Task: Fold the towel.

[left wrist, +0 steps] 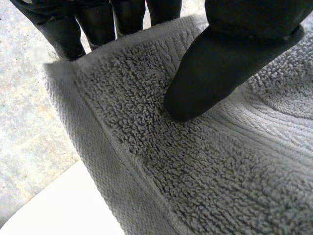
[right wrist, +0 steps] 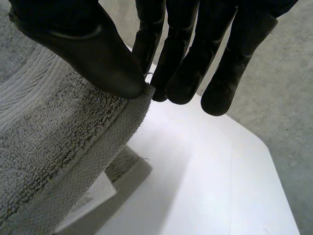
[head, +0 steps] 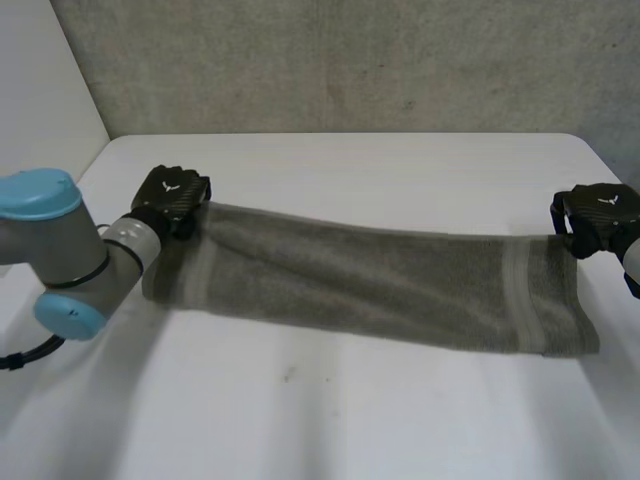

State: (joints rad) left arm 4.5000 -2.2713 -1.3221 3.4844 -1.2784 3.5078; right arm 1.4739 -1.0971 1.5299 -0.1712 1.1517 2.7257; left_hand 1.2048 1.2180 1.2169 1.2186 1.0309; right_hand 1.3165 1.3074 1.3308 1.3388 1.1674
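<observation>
The towel (head: 380,285) stretches over the table (head: 350,420) between the hands. The left hand (head: 172,195) pinches one far corner, its thumb (left wrist: 220,73) pressed on top and its fingers (left wrist: 98,24) beneath the hem. The right hand (head: 598,215) pinches the other far corner between thumb tip (right wrist: 112,73) and fingertips (right wrist: 181,78).

The grey towel (left wrist: 186,166) was pinched near its hemmed edge by the left hand (left wrist: 254,29): the thumb (left wrist: 210,78) was pressed onto the looped pile (a ribbed woven band lay just beside it), and the fingers (left wrist: 98,24) were set behind the cloth. A patch of white table (left wrist: 63,205) was seen beneath the edge.
</observation>
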